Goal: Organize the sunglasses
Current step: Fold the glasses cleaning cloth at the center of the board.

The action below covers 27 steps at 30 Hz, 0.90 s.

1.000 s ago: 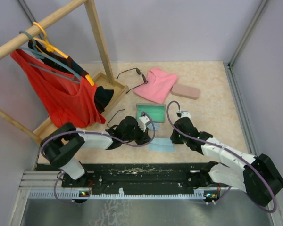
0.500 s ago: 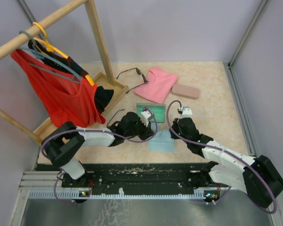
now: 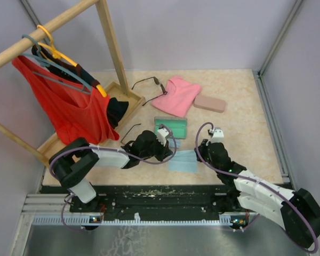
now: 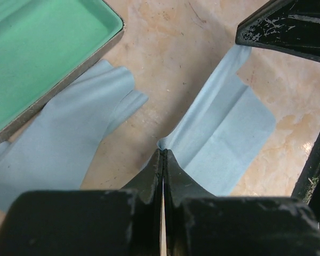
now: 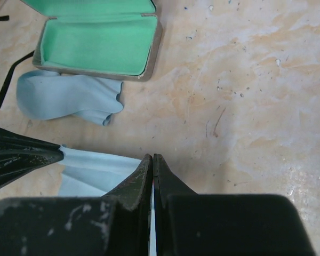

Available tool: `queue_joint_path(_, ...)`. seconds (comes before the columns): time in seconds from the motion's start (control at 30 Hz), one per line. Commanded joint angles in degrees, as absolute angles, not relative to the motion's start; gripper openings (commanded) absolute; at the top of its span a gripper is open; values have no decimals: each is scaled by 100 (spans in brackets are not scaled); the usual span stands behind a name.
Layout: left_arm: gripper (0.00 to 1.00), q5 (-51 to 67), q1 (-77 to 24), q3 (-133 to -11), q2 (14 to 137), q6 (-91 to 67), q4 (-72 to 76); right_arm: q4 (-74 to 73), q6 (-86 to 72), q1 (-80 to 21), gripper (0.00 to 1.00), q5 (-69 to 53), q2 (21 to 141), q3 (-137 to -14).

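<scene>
One pair of sunglasses (image 3: 148, 82) lies at the back beside the wooden rack base. The second pair (image 3: 130, 131) lies left of the open green-lined case (image 3: 170, 127), partly hidden by my left arm; one of its arms shows in the right wrist view (image 5: 7, 80). My left gripper (image 3: 172, 151) is shut on the edge of a light-blue cloth (image 4: 224, 128). My right gripper (image 3: 201, 154) is shut at the opposite corner of that cloth (image 5: 96, 170), which stretches between the two. A second light-blue cloth (image 4: 58, 144) lies by the case (image 4: 37, 53).
A pink cloth (image 3: 177, 95) and a closed pink case (image 3: 209, 103) lie at the back. A wooden clothes rack (image 3: 111, 48) with a red garment (image 3: 77, 112) and hangers stands at the left. Walls close in the table's sides.
My right gripper has turned a little but stayed by the cloth's right edge. The left gripper has stayed by the cloth's left edge.
</scene>
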<state>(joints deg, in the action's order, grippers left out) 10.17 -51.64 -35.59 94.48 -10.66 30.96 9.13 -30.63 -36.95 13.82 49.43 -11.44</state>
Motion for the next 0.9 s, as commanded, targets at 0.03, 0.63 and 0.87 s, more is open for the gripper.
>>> queue_joint_path(0.03,1,886,-5166,-3704,9428,-900,3227,1732,-2950,-3670,0,1398,4684,-925)
queue_joint_path(0.63,1,1333,-5286,-3125,9320,-598,3988,877,-3061,-3665,0,786,4381,-928)
queue_joint_path(0.87,1,1659,-5299,-2863,9237,-524,4282,633,-3154,-3665,4,646,4412,-952)
